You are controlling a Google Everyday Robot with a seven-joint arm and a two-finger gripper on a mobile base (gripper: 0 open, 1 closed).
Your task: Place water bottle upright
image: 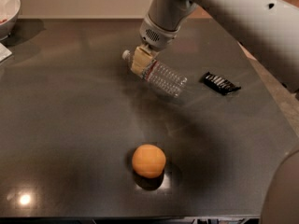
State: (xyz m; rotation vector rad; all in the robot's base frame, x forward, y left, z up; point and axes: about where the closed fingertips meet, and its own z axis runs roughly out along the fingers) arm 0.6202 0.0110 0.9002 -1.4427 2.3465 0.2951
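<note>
Looks mid-righting: pincer (141,60) clamped on water bottle (163,78) nr neck, bottle slanted over worktop (70,125); next needs base swung down, cap up, gentle set-down.
</note>
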